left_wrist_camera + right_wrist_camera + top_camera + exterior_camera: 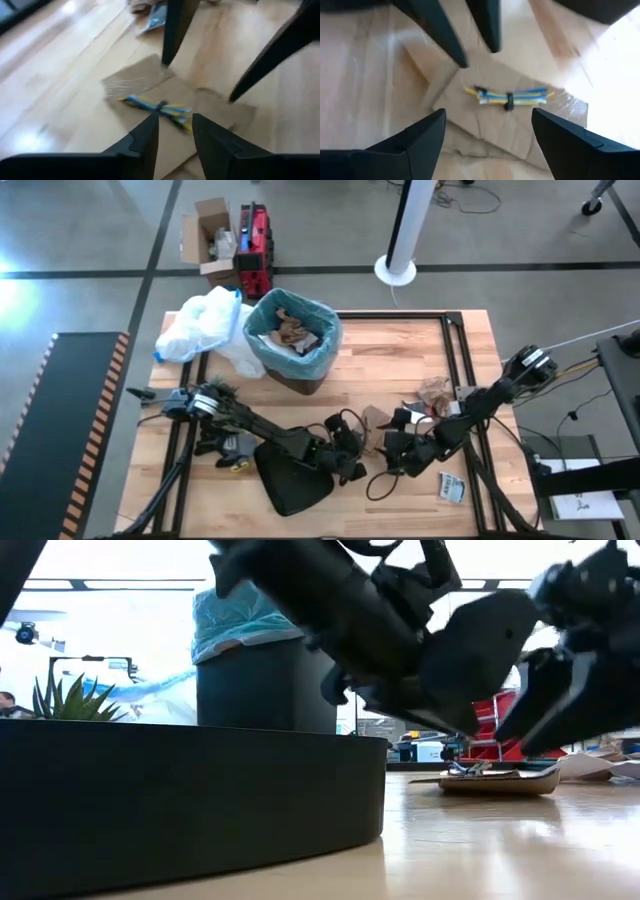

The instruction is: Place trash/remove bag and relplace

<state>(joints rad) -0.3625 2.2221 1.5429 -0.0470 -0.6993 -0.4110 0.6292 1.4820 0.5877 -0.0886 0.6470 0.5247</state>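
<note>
Now both end effectors hover open, facing each other over a flat brown paper piece (510, 125) on the tabletop (400, 350): left end effector (175, 132), right end effector (490, 135).

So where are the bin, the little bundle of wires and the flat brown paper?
bin (291, 370): high view, its dark front wall.
wires (512, 97): right wrist view, middle of the bundle.
brown paper (145, 75): left wrist view, its bare upper flap.
</note>
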